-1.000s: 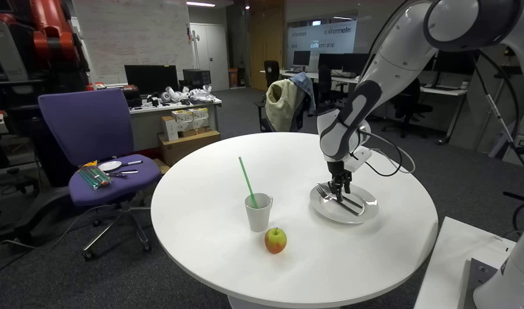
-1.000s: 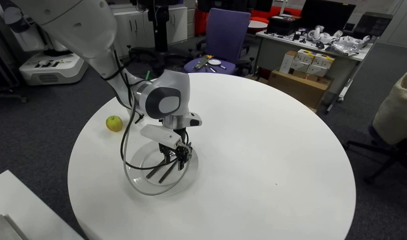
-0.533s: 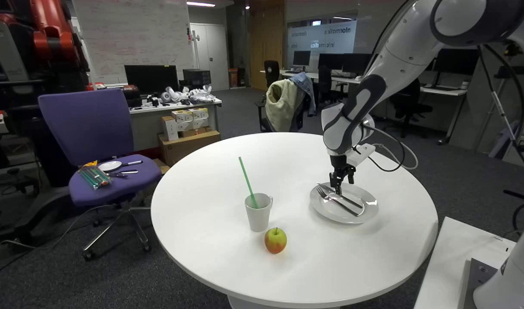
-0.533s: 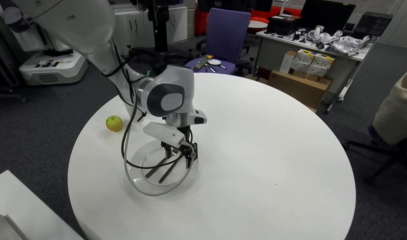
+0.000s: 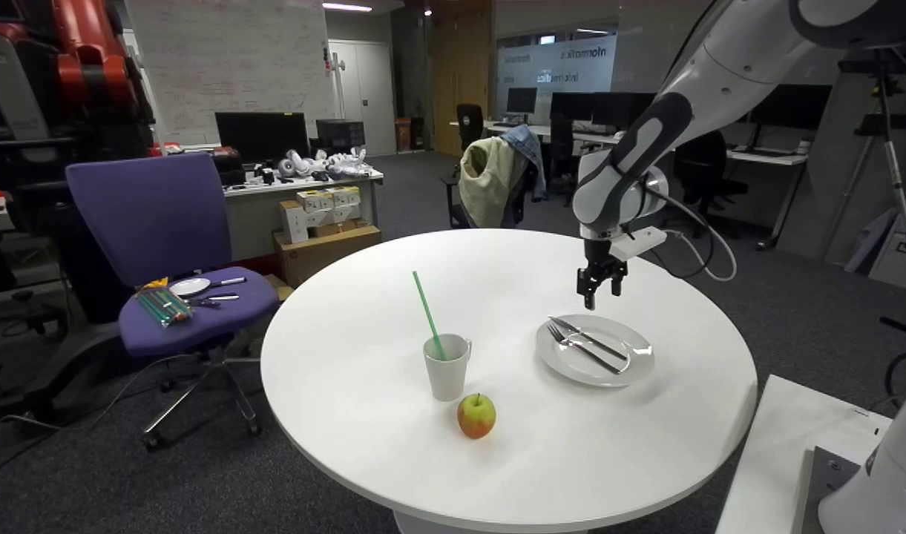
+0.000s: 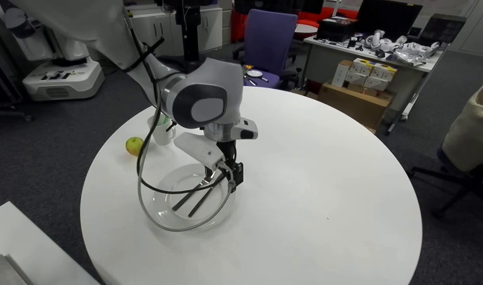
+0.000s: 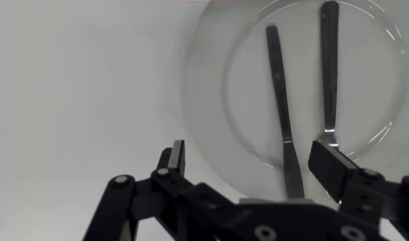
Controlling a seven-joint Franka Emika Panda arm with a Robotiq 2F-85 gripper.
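In an exterior view, the arm point(image 5: 708, 90) slants from right, spread gripper point(image 5: 603, 295) downward above the plate's point(image 5: 575, 368) far edge.

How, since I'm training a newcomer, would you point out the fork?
On the large round white table sits a white plate. On it, beside the knife, lies the fork, told apart by its tined head instead of a flat blade.

A metal knife point(image 7: 283, 110) and fork point(image 7: 330, 77) lie apart, nearly parallel, on a round white plate point(image 7: 204, 90).
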